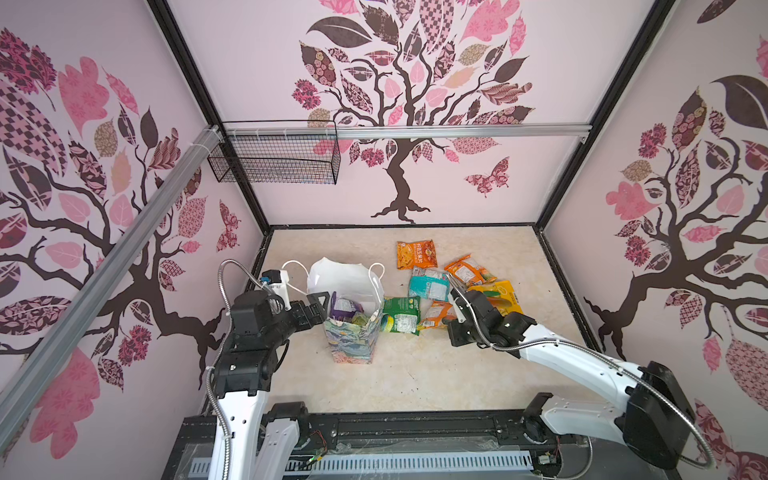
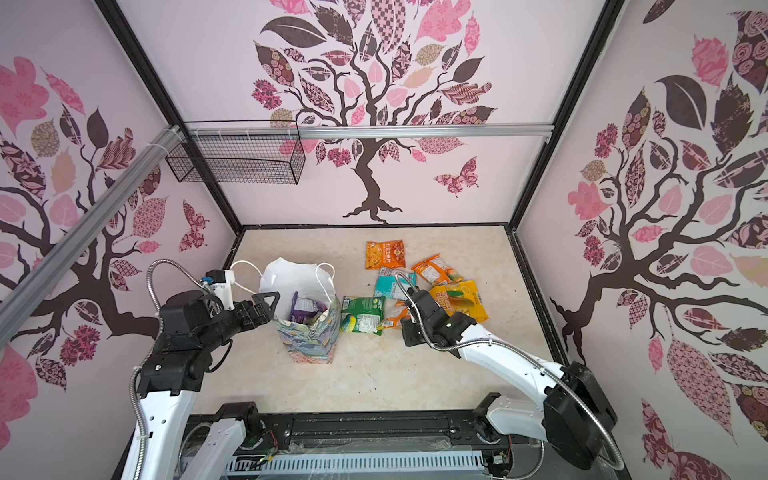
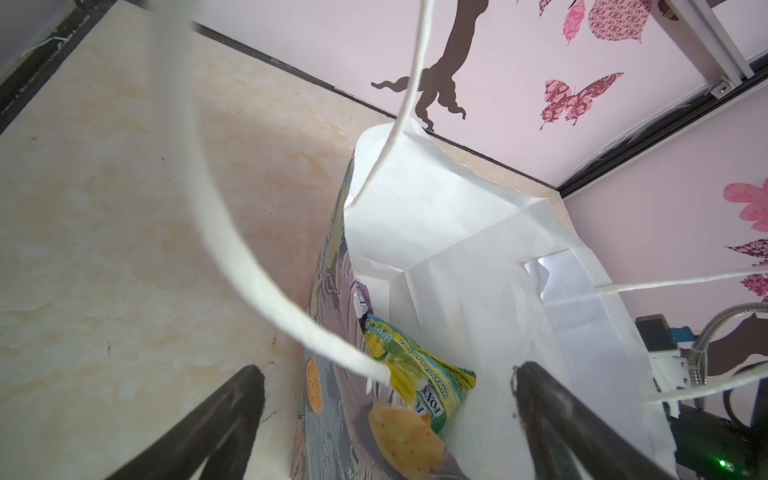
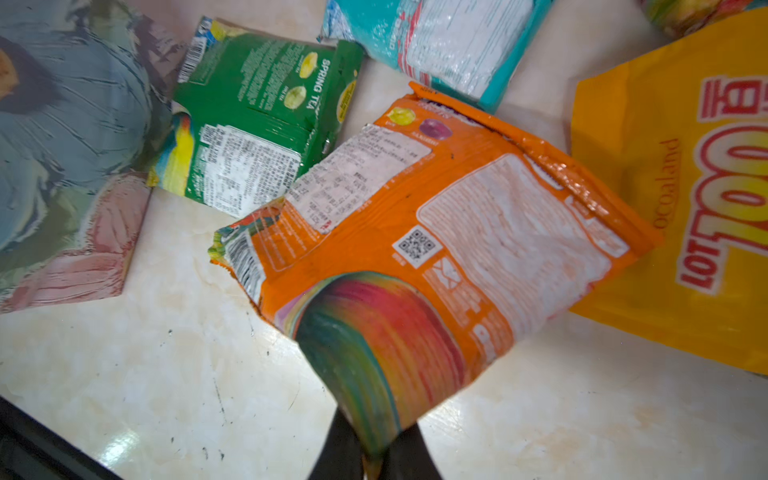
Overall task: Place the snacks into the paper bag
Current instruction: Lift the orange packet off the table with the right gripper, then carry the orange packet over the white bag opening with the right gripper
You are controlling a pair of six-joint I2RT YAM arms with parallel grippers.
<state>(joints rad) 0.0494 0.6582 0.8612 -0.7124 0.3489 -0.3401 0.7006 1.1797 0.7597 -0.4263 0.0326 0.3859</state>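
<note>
Where right hand [image 4: 376, 451] clamps, orange packet [image 4: 436, 257] sits — one corner pinched.

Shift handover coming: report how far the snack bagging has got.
Done: purple packet and yellow-green packet inside the paper bag. In hand: right hand shut on an orange packet; left hand open at the bag. Left: dark green, teal, yellow, two orange packets.

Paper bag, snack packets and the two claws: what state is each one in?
paper bag, upright, mouth open, yellow-green packet inside
left gripper, open, at the bag's rim
orange packet, gripped at a corner, tilted
right gripper, shut on orange packet
green packet, lying on table beside bag
teal packet, lying on table
yellow packet, lying on table
</note>
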